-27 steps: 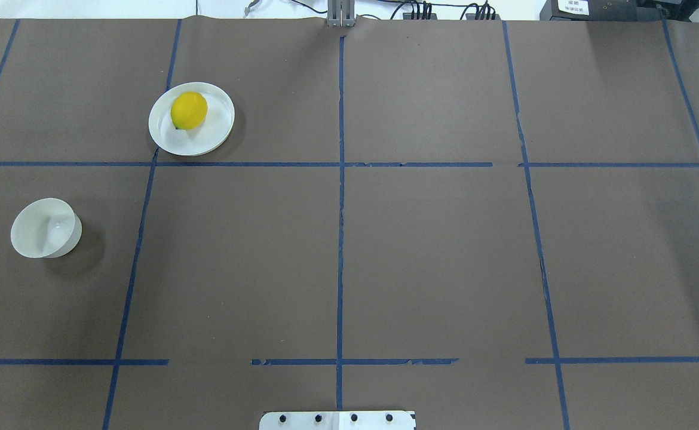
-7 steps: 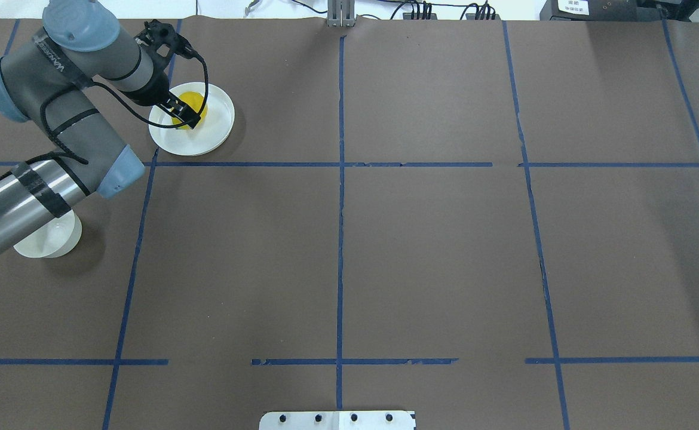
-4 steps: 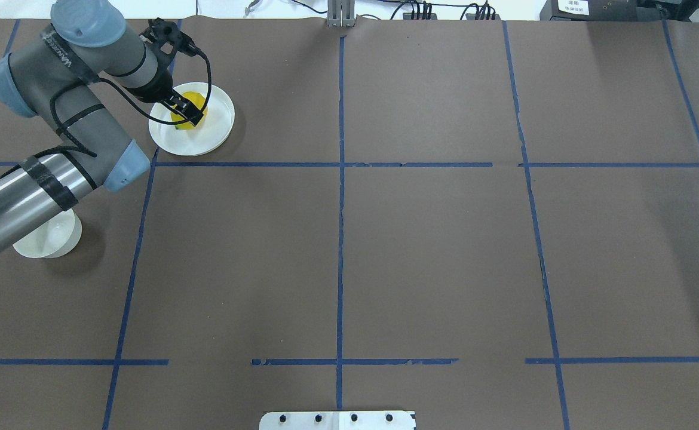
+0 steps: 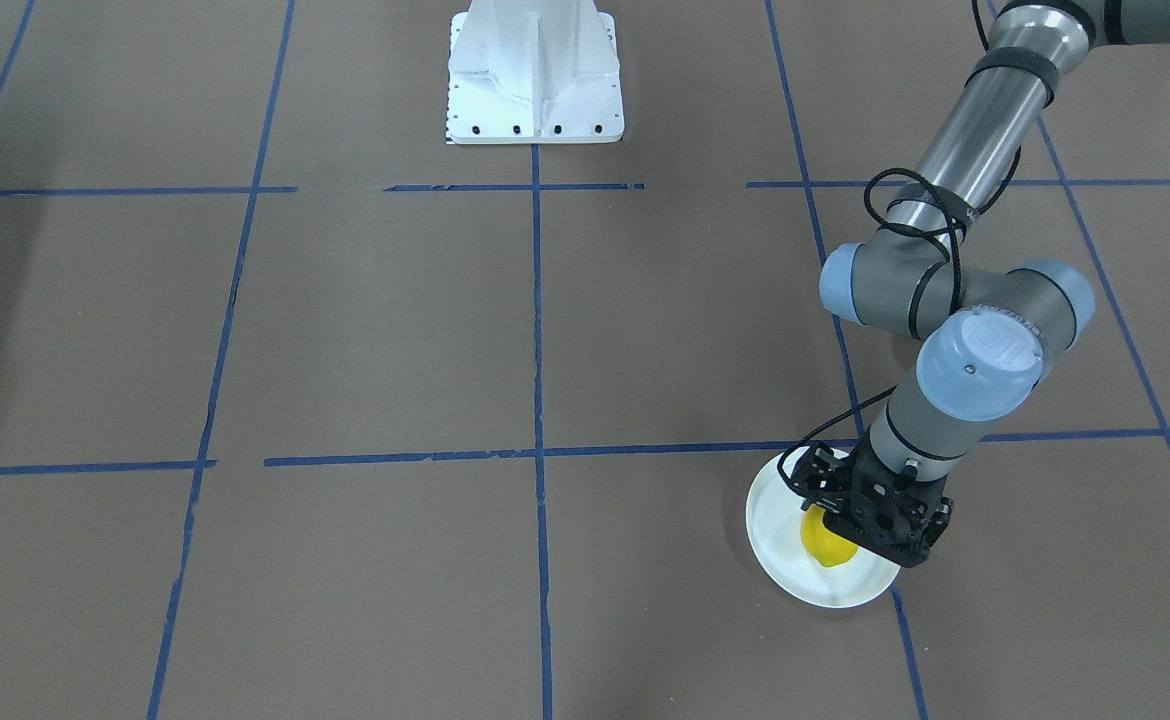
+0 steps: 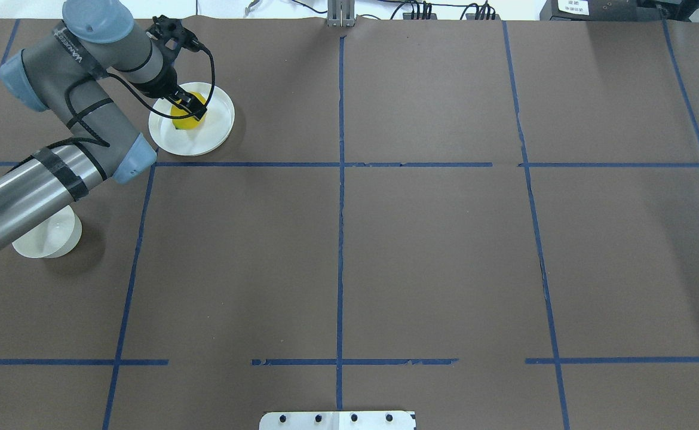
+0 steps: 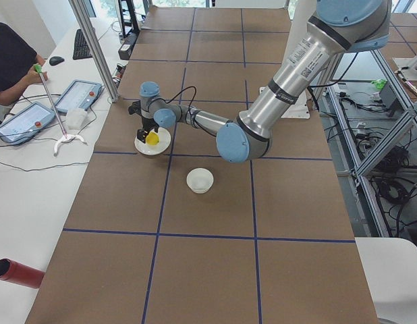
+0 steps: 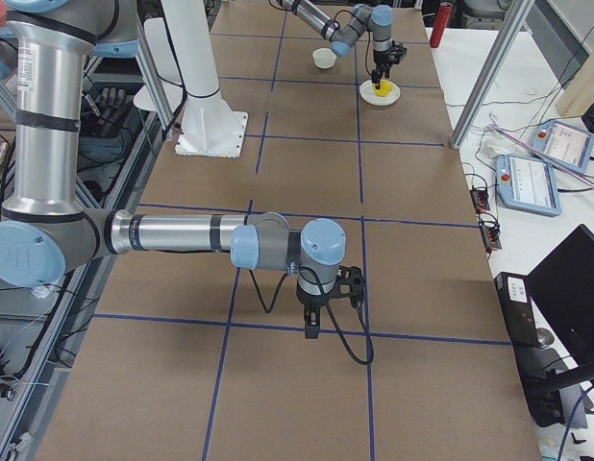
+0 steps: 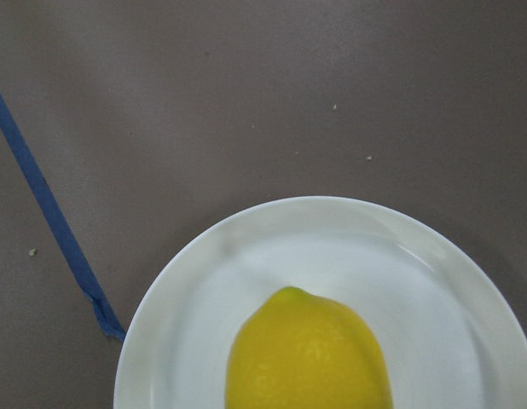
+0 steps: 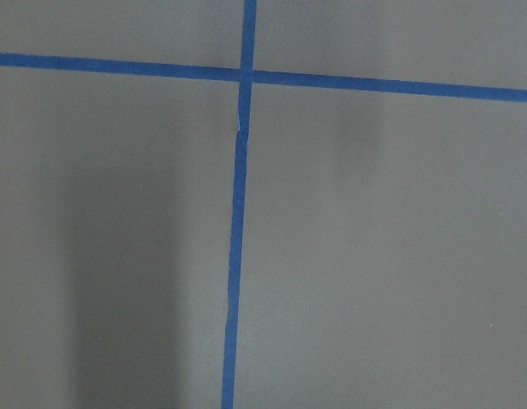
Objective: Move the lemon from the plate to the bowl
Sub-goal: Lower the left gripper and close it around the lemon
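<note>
The yellow lemon (image 5: pixel 183 121) lies on the flat white plate (image 5: pixel 215 126) at the far left of the table. My left gripper (image 5: pixel 192 107) is low over the lemon, its black fingers on either side of it, and looks open. The front view shows the lemon (image 4: pixel 825 545) half covered by the left gripper (image 4: pixel 860 528) on the plate (image 4: pixel 793 572). The left wrist view shows the lemon (image 8: pixel 308 358) and plate (image 8: pixel 417 298) close below. The small deep white bowl (image 5: pixel 51 239) stands nearer to me, partly hidden under my left forearm. My right gripper (image 7: pixel 312 331) hangs over bare table; I cannot tell its state.
Blue tape lines (image 5: pixel 340 179) divide the brown table cover. My white base plate (image 4: pixel 535 75) sits at the near middle edge. A metal post (image 5: pixel 340 15) stands at the far edge. An operator's desk with tablets (image 6: pixel 33 115) runs along the far side.
My left arm has come in and gone down to the lemon; over the last second the gripper has shifted slightly farther and right over it. The lemon, plate and bowl have not moved.
</note>
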You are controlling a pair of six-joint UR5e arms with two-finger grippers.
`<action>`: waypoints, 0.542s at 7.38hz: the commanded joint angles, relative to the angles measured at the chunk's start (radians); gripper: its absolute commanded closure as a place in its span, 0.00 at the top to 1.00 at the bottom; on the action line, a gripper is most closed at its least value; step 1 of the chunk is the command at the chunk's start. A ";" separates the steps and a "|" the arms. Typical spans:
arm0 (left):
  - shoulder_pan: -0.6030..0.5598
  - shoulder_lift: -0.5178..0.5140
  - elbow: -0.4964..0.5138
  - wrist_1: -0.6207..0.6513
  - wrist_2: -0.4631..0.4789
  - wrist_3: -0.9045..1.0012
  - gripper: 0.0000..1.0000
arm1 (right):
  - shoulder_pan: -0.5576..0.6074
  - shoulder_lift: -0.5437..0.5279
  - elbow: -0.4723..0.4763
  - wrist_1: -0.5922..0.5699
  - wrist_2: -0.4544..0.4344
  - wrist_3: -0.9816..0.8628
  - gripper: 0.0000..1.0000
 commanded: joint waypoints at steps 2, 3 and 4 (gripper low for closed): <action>0.004 -0.028 0.092 -0.091 0.002 -0.055 0.94 | 0.000 0.000 0.000 0.000 0.000 0.000 1.00; 0.005 -0.030 0.090 -0.091 0.002 -0.057 0.83 | 0.000 0.000 0.000 0.000 0.000 0.000 1.00; 0.007 -0.029 0.090 -0.091 0.002 -0.058 0.69 | 0.000 0.000 0.000 0.000 0.000 0.000 1.00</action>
